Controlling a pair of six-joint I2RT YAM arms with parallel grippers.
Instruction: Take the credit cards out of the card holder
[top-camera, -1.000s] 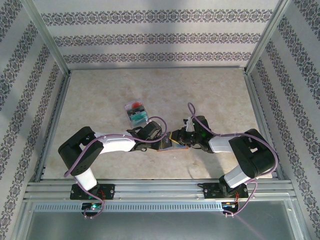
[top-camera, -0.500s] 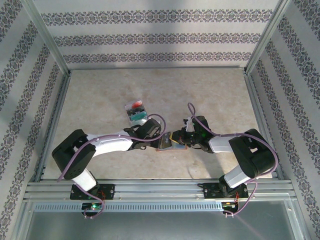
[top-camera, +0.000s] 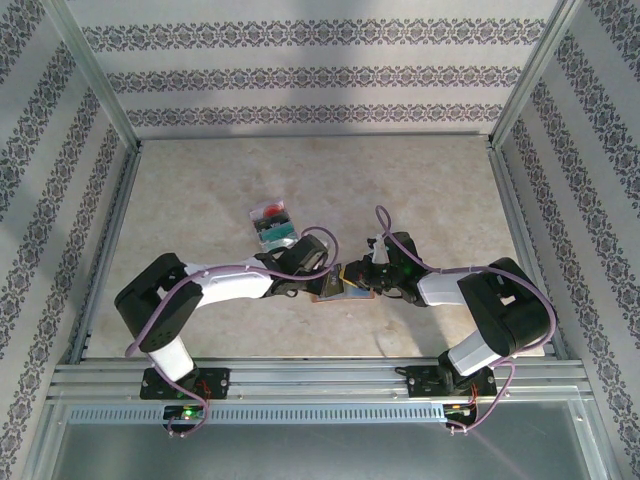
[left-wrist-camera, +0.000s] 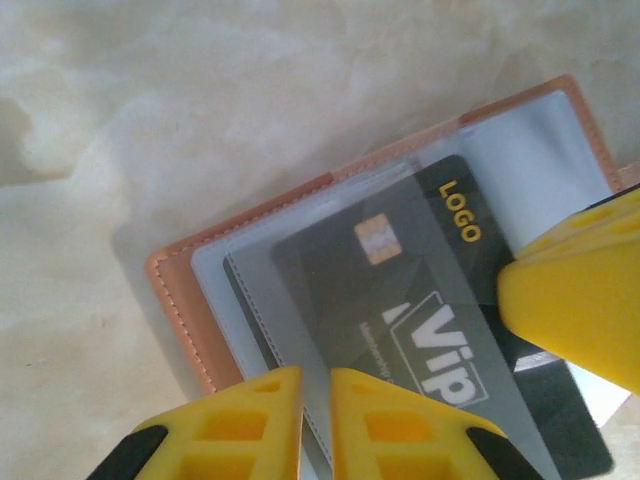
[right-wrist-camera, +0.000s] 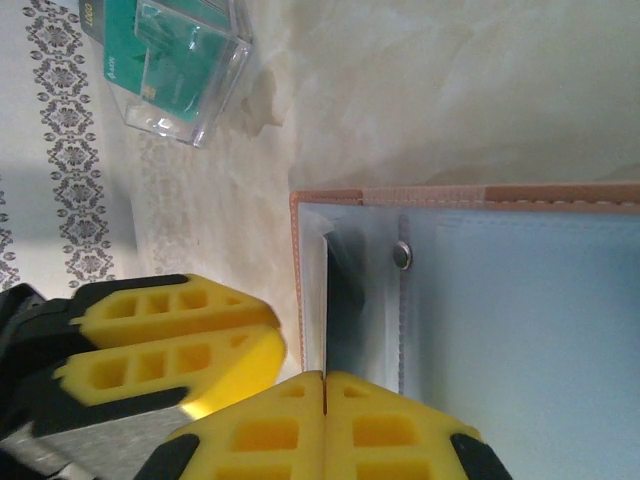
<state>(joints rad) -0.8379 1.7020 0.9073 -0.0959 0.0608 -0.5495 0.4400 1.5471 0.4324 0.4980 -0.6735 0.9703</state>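
The card holder (left-wrist-camera: 175, 300) lies open on the table (left-wrist-camera: 150, 100), right gripper (right-wrist-camera: 325, 390) clamped shut on one edge, left gripper (left-wrist-camera: 316, 390) almost shut just over the holder, and the dark card (left-wrist-camera: 400, 290) sits in its sleeve just ahead of the left one's tips, its length slanting toward the right one.

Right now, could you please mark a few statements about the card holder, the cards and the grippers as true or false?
1. The card holder lies open on the table. True.
2. A dark VIP card sits under its clear sleeve. True.
3. The clear box stands empty. False: it holds teal cards.
4. The right gripper stands wide open. False: its fingertips are pressed together.
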